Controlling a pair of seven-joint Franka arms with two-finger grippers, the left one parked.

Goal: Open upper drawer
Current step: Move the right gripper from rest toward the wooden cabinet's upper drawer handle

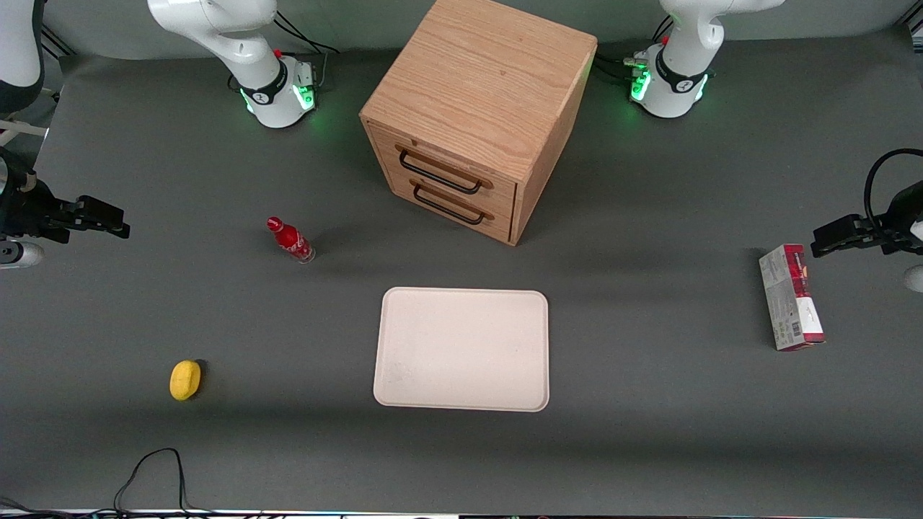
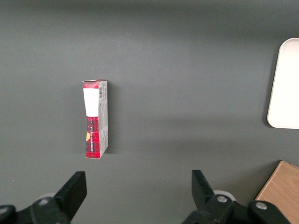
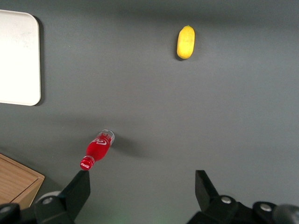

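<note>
Stands mid-table: a wooden cabinet (image 1: 476,115), its upper drawer (image 1: 447,167) shut above the lower drawer (image 1: 453,203). Hovers well apart at the working arm's end: gripper (image 1: 108,220), jaws wide. Best to hook the thin black handle (image 1: 440,173) centrally, then pull straight.

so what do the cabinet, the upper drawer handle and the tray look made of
The cabinet looks like light oak, or an oak veneer: clear grain lines, matte finish. The upper drawer handle seems to be thin black metal wire, dark and slender. The tray looks like matte off-white plastic or moulded fibre; hard to tell which. The gripper, open, hovers toward the working arm's end of the table.
</note>
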